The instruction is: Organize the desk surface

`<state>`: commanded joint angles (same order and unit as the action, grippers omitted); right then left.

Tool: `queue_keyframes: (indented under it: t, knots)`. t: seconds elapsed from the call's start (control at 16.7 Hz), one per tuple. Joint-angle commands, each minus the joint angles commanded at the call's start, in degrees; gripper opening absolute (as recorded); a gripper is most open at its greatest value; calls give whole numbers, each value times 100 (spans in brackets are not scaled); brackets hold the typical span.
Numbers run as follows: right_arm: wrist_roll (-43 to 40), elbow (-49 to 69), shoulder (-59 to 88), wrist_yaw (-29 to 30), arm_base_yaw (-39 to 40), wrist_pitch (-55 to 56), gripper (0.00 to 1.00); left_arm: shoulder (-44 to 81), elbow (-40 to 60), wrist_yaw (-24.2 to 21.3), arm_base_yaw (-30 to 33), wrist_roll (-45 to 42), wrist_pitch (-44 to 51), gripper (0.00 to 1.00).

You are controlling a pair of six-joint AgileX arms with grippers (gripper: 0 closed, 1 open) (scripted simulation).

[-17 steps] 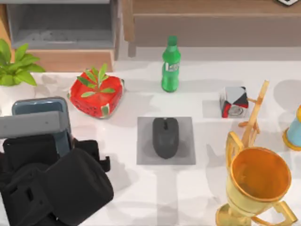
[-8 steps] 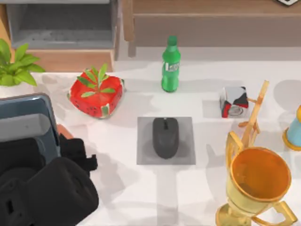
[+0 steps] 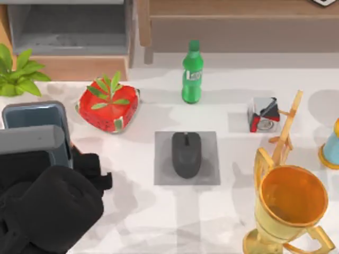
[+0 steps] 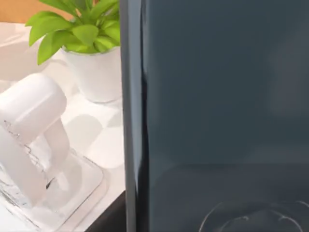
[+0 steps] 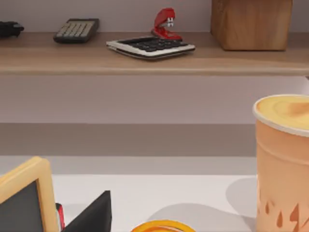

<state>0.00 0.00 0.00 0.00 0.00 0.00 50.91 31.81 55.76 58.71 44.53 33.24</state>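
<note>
Step in hand — left hand (image 3: 50,159) carries the dark slate-blue flat phone (image 3: 37,127); grip cannot be told. Next: a stand or resting place.

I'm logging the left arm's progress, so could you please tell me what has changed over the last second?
The left arm carrying the flat dark blue-grey slab drew back toward the table's left edge, then edged forward again. The black mouse, green bottle and gold trophy stayed put.
</note>
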Motion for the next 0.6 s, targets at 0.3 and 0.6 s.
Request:
queue_keyframes:
  t: [0.3, 0.6]
  knots:
    - [0, 0, 0, 0, 0, 0, 100, 148, -254, -373, -681, -604, -1000, 0]
    - [0, 0, 0, 0, 0, 0, 100, 282, -379, -664, -1067, -827, -1508, 0]
